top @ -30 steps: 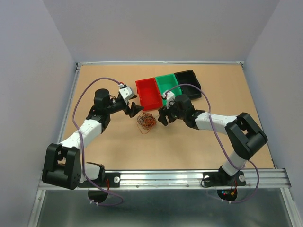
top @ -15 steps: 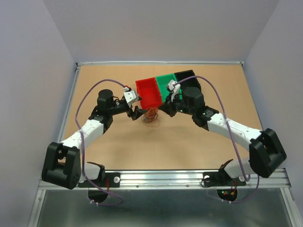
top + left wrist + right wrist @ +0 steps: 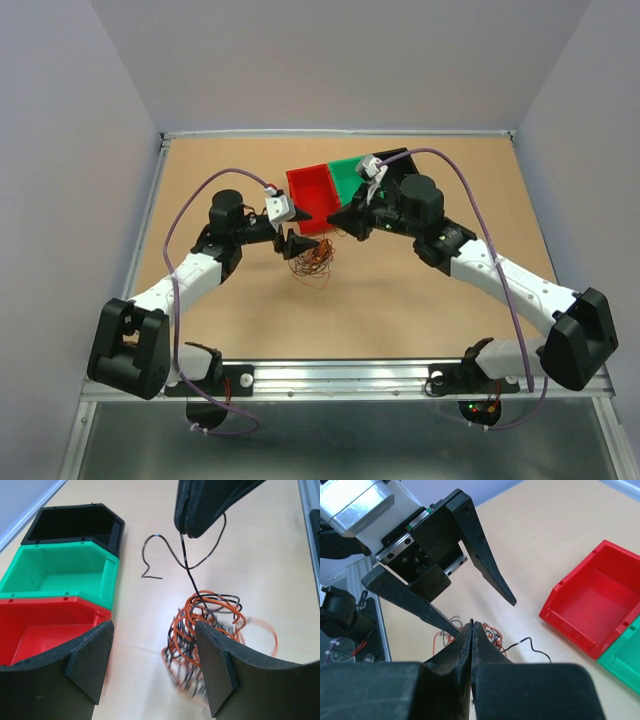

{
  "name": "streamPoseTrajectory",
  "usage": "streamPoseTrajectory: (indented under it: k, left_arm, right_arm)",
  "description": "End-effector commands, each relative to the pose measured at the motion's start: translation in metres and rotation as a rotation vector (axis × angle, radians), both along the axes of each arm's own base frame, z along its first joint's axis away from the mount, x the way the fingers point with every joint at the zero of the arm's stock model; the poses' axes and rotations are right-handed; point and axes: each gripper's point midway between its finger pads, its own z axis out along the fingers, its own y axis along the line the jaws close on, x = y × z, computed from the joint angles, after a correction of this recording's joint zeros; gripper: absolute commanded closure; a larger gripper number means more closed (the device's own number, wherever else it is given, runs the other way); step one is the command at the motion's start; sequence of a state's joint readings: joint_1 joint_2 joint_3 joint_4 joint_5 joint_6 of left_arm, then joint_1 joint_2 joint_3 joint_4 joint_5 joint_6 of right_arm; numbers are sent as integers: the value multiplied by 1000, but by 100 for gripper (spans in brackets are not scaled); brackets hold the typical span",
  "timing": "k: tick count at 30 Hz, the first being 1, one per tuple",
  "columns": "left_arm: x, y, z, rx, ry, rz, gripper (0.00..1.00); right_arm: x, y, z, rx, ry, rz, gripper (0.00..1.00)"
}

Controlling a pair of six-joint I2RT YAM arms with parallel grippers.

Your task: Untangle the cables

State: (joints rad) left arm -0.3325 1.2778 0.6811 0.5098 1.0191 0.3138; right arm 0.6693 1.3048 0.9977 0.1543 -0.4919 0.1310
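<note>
The cables [image 3: 313, 262] are a small tangle of thin orange and black wires hanging in the air from my right gripper, blurred in the left wrist view [image 3: 206, 625]. My right gripper [image 3: 334, 224] is shut on a black cable [image 3: 189, 565] that runs from its tip [image 3: 187, 532] down into the tangle; a loose black end [image 3: 152, 555] curls off to one side. My left gripper [image 3: 152, 666] is open with nothing between its fingers, and the tangle hangs beside its right finger [image 3: 216, 666]. In the right wrist view the shut jaws [image 3: 472, 628] hide most of the cables [image 3: 491, 630].
Three bins stand in a row at the back: red [image 3: 312, 195], green [image 3: 346, 178] and black [image 3: 398, 160], the black one partly hidden by my right arm. In the top view the two grippers' tips nearly meet over the tangle.
My right gripper has shut on a black cable and swung from the tangle's right to just above and behind it. My left gripper has moved right, close to the tangle, which has shifted and stretched upward.
</note>
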Motion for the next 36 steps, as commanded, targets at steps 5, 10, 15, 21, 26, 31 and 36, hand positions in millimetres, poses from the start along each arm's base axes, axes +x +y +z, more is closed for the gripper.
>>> streamPoseTrajectory:
  k: [5,10,15,21,26,31,36]
  left_arm:
    - [-23,-17,31,-52,-126,-121,23]
    - [-21,-18,20,-28,-107,-124,23]
    - [-21,-19,21,-23,-118,-118,20]
    - [-7,-22,21,-22,-86,-76,45]
    - [1,-19,10,5,-87,-32,75]
    - [4,-13,-11,58,-92,-6,74]
    - [12,-12,-26,105,-54,8,72]
  right_arm:
    - [-13,24,63,98,-38,84,100]
    - [-15,27,79,117,-44,89,99]
    - [-21,28,96,144,-52,116,99]
    - [-26,30,109,167,-50,139,99]
    - [-21,19,126,198,-72,49,99]
    - [-21,-7,154,255,-111,-75,99]
    - [-24,-54,200,361,-176,-270,100]
